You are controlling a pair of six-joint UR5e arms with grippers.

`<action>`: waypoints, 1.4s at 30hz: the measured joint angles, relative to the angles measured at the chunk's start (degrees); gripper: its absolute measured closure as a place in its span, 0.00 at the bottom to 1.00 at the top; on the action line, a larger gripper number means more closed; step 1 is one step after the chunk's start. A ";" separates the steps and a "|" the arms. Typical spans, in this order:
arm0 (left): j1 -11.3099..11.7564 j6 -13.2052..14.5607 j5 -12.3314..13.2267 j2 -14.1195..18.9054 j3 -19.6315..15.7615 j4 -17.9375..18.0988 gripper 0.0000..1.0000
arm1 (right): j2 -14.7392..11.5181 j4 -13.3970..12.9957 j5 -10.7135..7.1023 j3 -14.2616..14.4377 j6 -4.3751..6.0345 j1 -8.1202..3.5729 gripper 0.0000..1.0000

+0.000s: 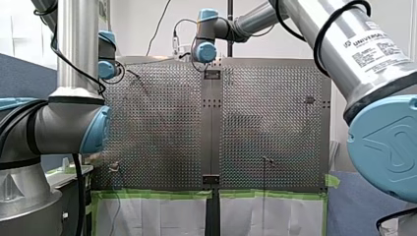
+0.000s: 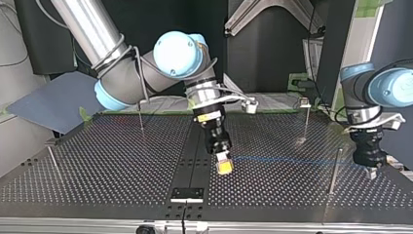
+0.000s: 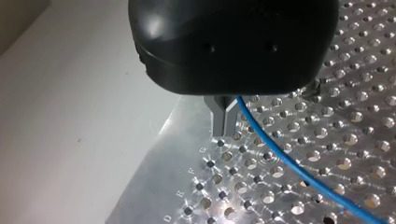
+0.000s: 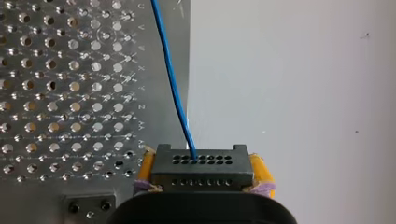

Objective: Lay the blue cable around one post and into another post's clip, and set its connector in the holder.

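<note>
My right gripper [image 4: 201, 173] has its yellow pads [image 4: 261, 172] shut on the black connector [image 4: 201, 161], with the blue cable [image 4: 170, 74] leaving the connector's face and running ahead over the plate's edge. In the top view this gripper [image 2: 224, 165] hangs tilted just above the table's middle strip. The cable [image 2: 292, 160] stretches faintly across to my left gripper [image 2: 372, 173] at that view's right. The left wrist view shows the metal fingers [image 3: 219, 119] of my left gripper [image 3: 224, 128] shut on the cable [image 3: 289, 163] close above the perforated plate.
Thin posts stand on the perforated table [image 2: 122, 165]: one at the back left [image 2: 141, 114], one with a clip top [image 2: 305, 103], one near my left gripper [image 2: 333, 170], one at the left edge [image 2: 53, 161]. A black block [image 2: 187, 193] sits on the middle strip near the front edge.
</note>
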 joint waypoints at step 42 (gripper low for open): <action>0.26 -3.06 2.93 -5.21 -1.28 2.69 0.86 | 5.59 8.62 0.76 -0.52 0.46 -2.54 1.00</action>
